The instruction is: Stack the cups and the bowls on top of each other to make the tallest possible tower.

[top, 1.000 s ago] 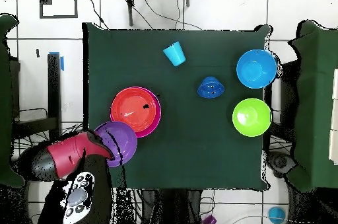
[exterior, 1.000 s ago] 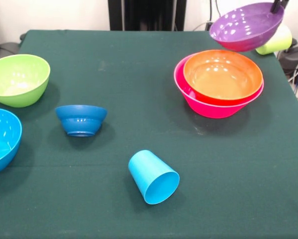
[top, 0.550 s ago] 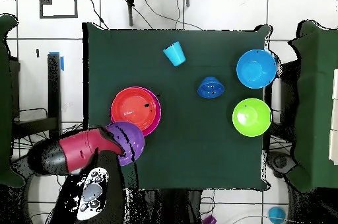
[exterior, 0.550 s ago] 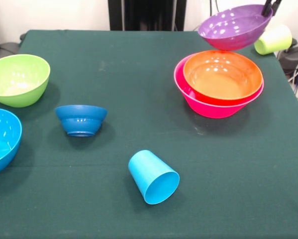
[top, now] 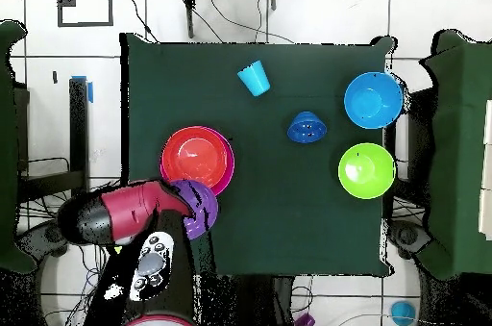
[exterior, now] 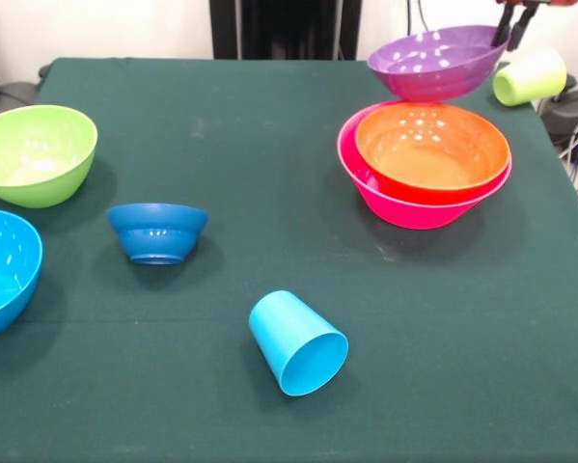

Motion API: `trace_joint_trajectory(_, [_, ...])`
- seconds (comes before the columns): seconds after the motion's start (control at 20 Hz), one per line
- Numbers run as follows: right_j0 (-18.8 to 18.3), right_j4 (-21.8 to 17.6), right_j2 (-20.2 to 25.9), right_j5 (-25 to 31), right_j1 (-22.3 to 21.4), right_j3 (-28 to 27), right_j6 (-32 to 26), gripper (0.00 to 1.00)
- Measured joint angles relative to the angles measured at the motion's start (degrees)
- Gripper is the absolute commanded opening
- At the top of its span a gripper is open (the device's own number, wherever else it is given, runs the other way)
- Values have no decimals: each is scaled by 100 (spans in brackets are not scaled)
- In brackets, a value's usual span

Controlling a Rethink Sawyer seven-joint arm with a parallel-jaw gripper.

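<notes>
While clamped by the end effector (exterior: 512, 21), purple bowl (exterior: 437, 63) has shifted toward the tower (exterior: 426, 164).

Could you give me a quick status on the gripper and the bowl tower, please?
Gripper shut on glossy purple plastic bowl, held in the air. Orange bowl nested in wide pink bowl just below. Pale yellow-green tumbler lies beside; not blocking.

A dark green cloth covers the tabletop (exterior: 269, 154). Around it lies a floor of pale tiles (top: 106, 91) with dark cables (top: 154, 26) trailing, and a white wall (exterior: 105, 29) behind.
</notes>
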Motion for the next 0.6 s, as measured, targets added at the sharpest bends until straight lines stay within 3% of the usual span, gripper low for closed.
trace_joint_trajectory(0.6, [-32, 0, -2, -1, 330, -358, 1, 0])
